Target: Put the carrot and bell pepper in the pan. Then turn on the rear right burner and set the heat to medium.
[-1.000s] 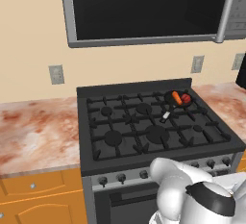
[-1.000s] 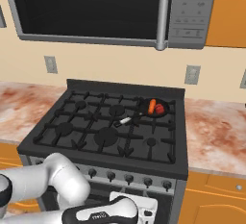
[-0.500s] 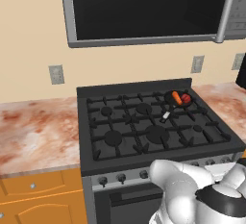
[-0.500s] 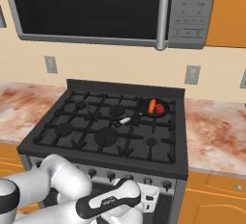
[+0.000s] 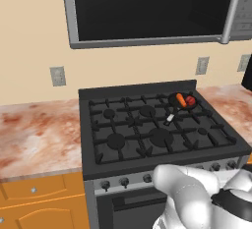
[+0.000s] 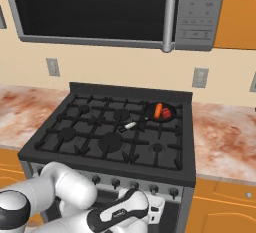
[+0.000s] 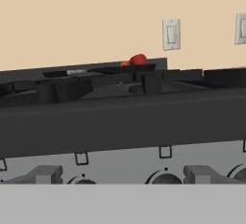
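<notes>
Stove (image 5: 162, 166): rigid, fixed; row of knobs along front panel.
Pan (image 6: 159, 113) at stove's 2 o'clock corner, carrot (image 6: 158, 110) and bell pepper (image 6: 166, 113) inside, touching.
Knob (image 7: 199, 174): small, stiff, likely smooth; pinch across its ridge, twist.
Claw (image 6: 155, 212) low before panel, jaws apart, empty.

Orange carrot (image 5: 180, 100) and red bell pepper (image 5: 190, 100) side by side in black pan (image 5: 173, 106); rear right burner (image 5: 186, 106) beneath

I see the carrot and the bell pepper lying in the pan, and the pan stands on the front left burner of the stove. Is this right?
Not quite. The carrot and the bell pepper do lie in the pan, but the pan stands at the rear right of the stove, not the front left. The left base view shows this.
</notes>
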